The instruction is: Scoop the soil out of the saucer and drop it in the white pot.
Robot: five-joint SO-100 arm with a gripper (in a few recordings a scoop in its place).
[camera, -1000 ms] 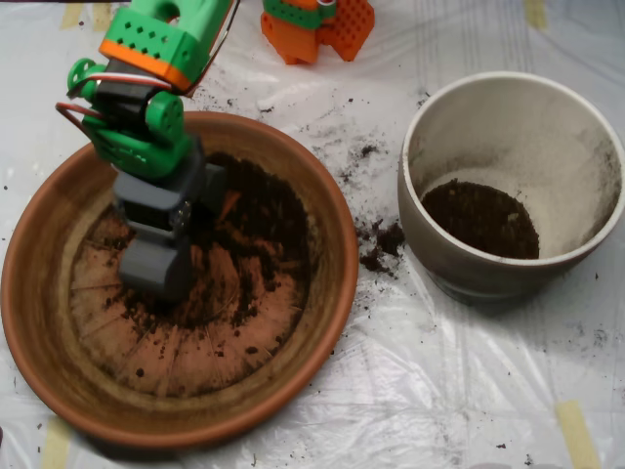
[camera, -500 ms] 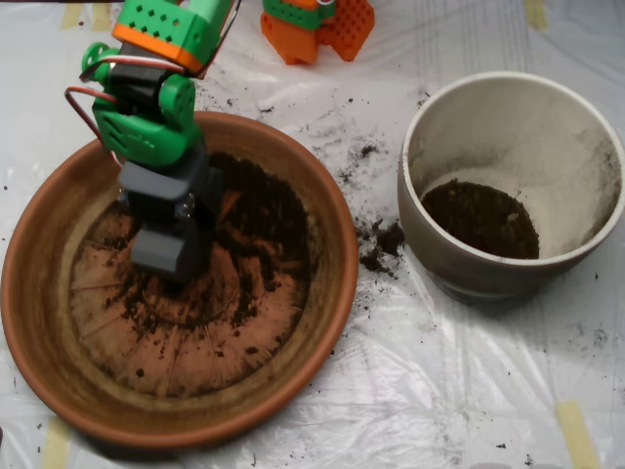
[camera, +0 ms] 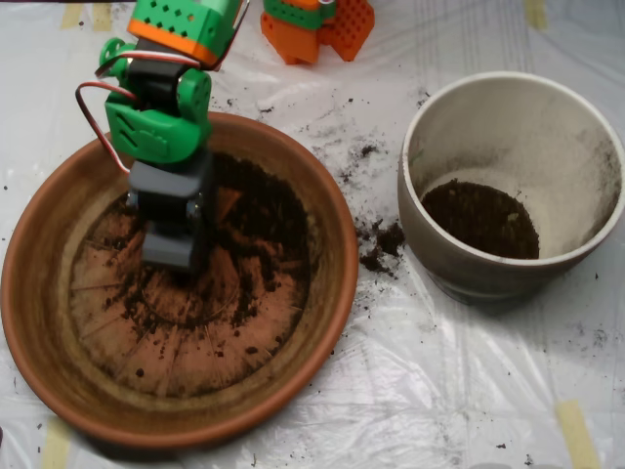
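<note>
Just right of the gripper [camera: 172, 246], soil [camera: 262, 210] (inside the saucer [camera: 39, 322]).

A clear plastic sheet [camera: 439, 391], wrinkled and glossy, covers the whole work surface. Strips of tan masking tape hold it down: one strip [camera: 578, 435] at the sheet's lower right corner, one [camera: 55, 445] at its lower left, one [camera: 535, 13] at its upper right edge and two [camera: 70, 14] at its upper left. An orange perforated plastic part [camera: 332, 27] stands at the sheet's top edge, near the middle.
</note>
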